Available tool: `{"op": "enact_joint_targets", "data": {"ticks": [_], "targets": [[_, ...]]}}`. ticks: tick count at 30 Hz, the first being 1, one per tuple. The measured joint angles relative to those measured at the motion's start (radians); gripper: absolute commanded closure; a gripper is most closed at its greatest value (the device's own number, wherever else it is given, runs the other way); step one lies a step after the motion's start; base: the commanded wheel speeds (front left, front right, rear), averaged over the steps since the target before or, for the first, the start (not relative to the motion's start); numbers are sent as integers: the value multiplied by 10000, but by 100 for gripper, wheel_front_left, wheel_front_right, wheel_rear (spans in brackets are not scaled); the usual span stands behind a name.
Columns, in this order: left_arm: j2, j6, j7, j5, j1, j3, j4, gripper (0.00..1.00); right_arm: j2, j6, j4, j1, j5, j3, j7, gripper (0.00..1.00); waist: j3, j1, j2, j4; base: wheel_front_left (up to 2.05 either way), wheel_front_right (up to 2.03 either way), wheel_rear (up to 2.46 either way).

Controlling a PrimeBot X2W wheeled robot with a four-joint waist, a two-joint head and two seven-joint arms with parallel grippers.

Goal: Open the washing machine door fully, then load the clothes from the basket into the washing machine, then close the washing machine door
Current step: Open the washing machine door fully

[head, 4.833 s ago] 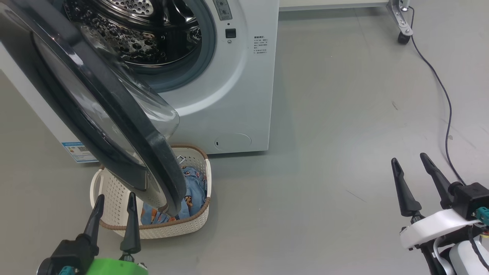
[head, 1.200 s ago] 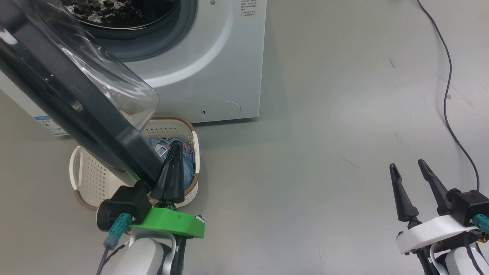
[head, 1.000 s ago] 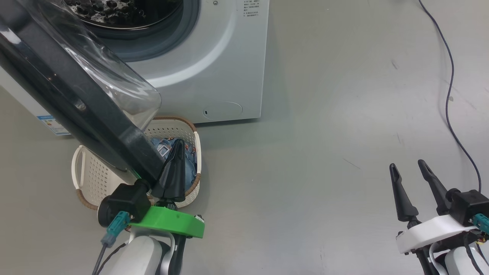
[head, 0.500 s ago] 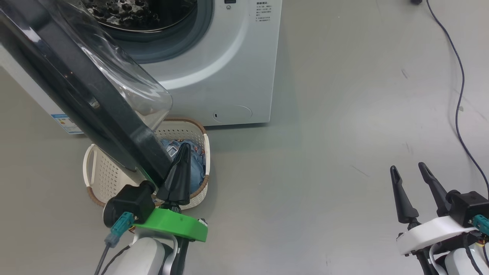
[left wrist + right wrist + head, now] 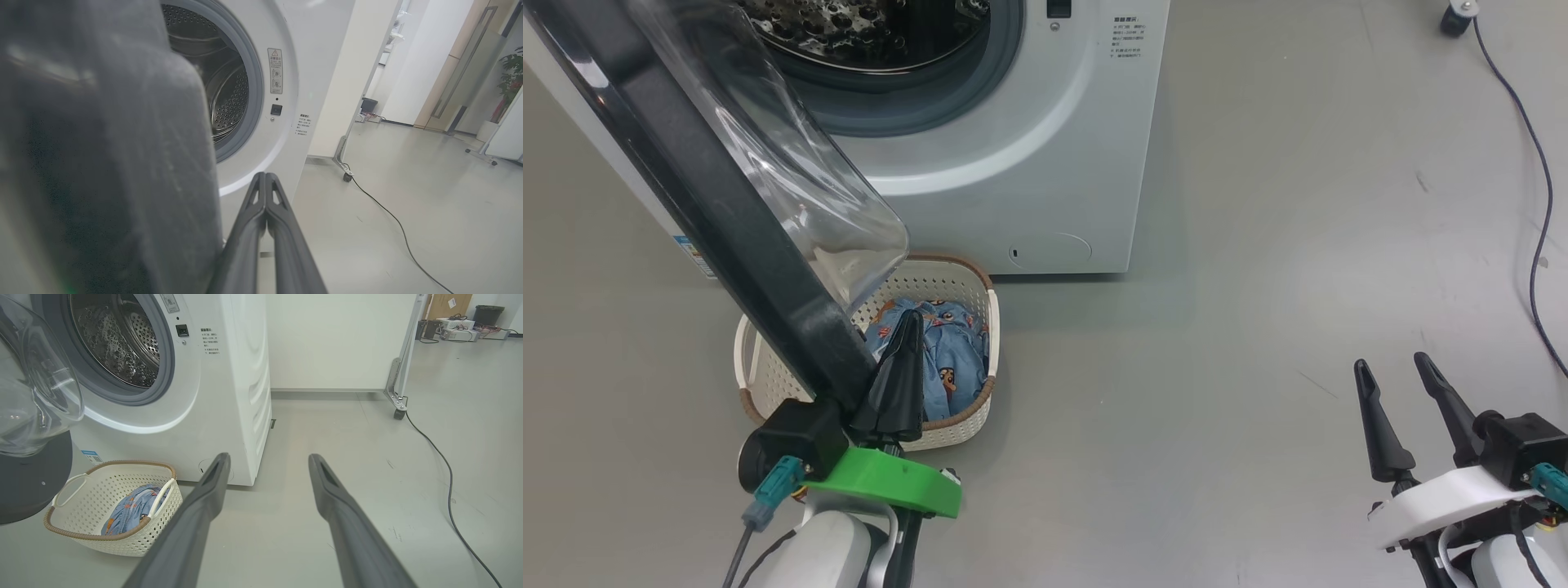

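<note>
Door (image 5: 727, 220) rim sits just left of left gripper (image 5: 912, 320), seemingly touching, its edge running along the closed, empty fingers. Likely push: leftward. Clothes (image 5: 952, 359) lie in basket (image 5: 980, 400) beneath the tips. Right gripper (image 5: 1390, 361) gapes, empty, well apart.

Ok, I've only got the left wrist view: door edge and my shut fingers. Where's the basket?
Observer: The basket sits on the floor just in front of the washer, partly under the open door.
Operator: Anything in it?
Observer: Yes, blue printed clothes lie inside.
Operator: And the right gripper?
Observer: Open, holding nothing, over the floor far off to the right.
</note>
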Motion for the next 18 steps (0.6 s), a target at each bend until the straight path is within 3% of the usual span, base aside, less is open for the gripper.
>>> {"op": "enact_joint_targets", "data": {"ticks": [18], "targets": [[-46,12,-4,435,882,800,-362,100,4,2,-46,208,2,-240,0,0,30,0,0,863,0,0,0]]}}
